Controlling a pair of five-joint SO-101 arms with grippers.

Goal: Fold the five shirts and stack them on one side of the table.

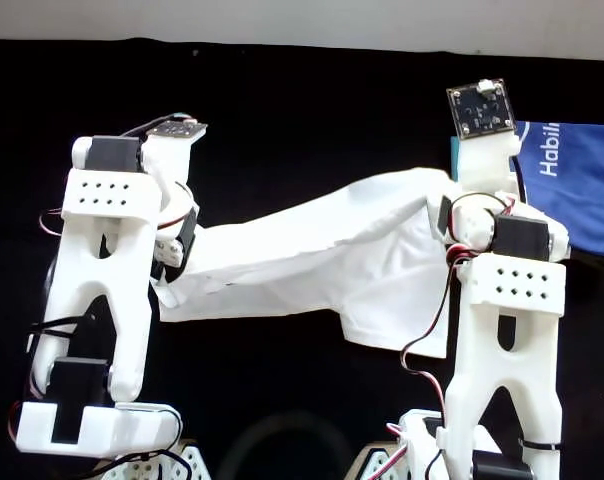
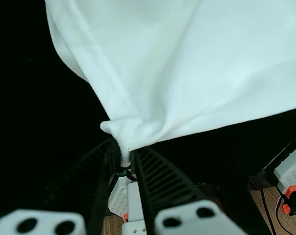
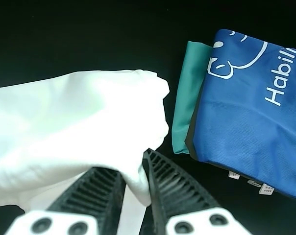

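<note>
A white shirt point(image 1: 322, 255) hangs stretched between the two arms above the black table. My left gripper point(image 2: 123, 159) is shut on a bunched corner of the white shirt point(image 2: 187, 68). My right gripper point(image 3: 135, 178) is shut on another fold of the white shirt point(image 3: 74, 122). In the high view the left arm point(image 1: 112, 260) holds the cloth's left end and the right arm point(image 1: 497, 250) holds its right end. A folded blue shirt point(image 3: 251, 112) lies on a folded green shirt point(image 3: 185, 98) just beyond the right gripper, at the table's right side point(image 1: 572, 185).
The black table cloth point(image 1: 312, 110) covers the surface. Arm bases and cables stand at the near edge point(image 1: 422, 440). A bare wooden surface point(image 2: 280, 215) shows beside the left arm's base.
</note>
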